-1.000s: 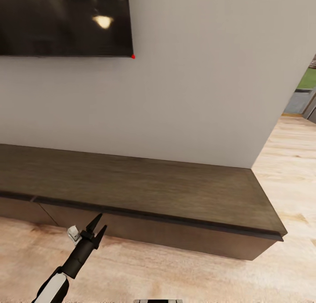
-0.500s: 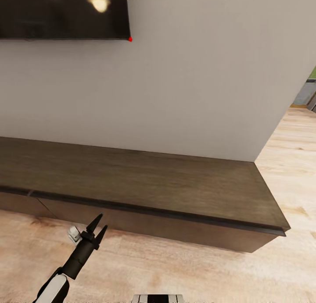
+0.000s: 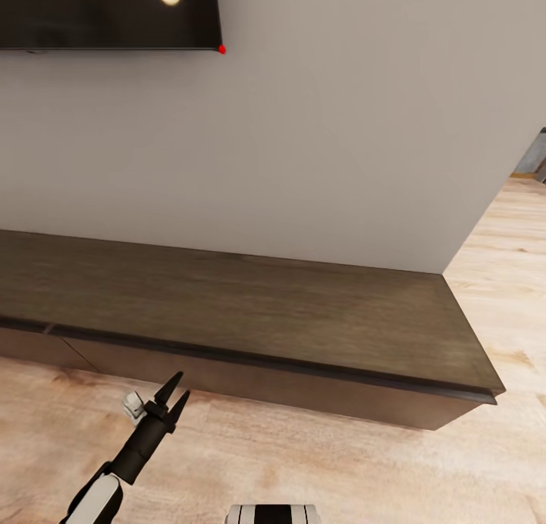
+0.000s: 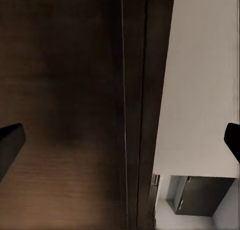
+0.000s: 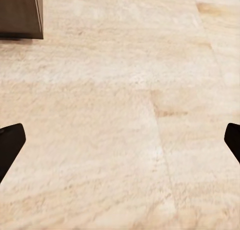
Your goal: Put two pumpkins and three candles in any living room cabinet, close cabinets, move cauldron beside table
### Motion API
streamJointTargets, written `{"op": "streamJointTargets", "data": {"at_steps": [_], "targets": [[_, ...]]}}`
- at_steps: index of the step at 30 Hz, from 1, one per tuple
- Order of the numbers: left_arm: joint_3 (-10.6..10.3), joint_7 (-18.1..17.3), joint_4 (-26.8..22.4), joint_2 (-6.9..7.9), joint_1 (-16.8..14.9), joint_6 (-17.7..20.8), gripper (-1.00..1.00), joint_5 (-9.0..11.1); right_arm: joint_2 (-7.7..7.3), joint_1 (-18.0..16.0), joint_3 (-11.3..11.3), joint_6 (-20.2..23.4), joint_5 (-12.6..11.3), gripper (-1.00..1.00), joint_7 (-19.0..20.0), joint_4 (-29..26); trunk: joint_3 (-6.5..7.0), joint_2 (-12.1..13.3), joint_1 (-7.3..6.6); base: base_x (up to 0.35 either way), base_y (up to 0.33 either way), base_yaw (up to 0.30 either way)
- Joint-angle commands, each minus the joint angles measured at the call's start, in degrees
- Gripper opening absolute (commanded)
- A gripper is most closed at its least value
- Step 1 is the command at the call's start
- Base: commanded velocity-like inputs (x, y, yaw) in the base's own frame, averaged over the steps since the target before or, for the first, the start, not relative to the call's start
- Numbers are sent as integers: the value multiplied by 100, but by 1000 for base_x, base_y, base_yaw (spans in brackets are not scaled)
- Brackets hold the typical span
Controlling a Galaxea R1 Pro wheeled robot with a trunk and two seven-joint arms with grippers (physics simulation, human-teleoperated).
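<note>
1. We face the long, low, dark brown wooden cabinet that runs along the grey wall, under the lower corner of a black wall-mounted screen. Its flat top is bare and its fronts look flush, so we judge it closed.
2. Our left gripper hangs over the pale wood-plank floor, just in front of the cabinet's lower front; its black fingers stand apart with nothing between them. In the left wrist view the fingertips sit wide at the edges, with the dark front panel and a thin vertical seam between them.
3. Our right gripper also has its fingers spread and holds nothing; it points down at bare floor, with a corner of the cabinet near the edge of its view.
4. We judge the step in hand to be opening a front. To do it well, we should bring the left fingertips squarely to the seam or top lip, hook one edge, and pull straight outward, keeping the wrist level.
5. We should leave room beside the base for the front to travel.
</note>
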Motion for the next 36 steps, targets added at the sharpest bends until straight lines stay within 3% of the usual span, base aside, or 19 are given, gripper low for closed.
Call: {"op": "streamJointTargets", "data": {"at_steps": [1,7,18,26,32,36], "targets": [[-9,-97,4,-3,-2,48,100,4,1,-9,-30,-35,45,100,28,-4,-4,-2,-1,0,0,0],[-7,-216,6,-15,0,35,100,-123,1,-9,-29,-38,44,100,28,-8,-4,-2,-1,0,0,0],[-12,-258,0,-13,-2,34,100,-151,1,-9,-29,-39,43,100,28,-8,-248,-16,27,0,0,0],[-12,-213,-1,-27,-2,30,100,-178,1,-9,-29,-39,43,100,28,-7,-248,-16,27,19,0,0],[-15,-204,-1,-30,-2,24,100,-197,1,-9,-33,-39,43,100,28,-6,-248,-16,27,238,0,0],[-11,-198,2,-41,-2,23,100,-381,1,-9,-31,-39,43,100,28,-8,-248,-16,27,79,0,0]]}}
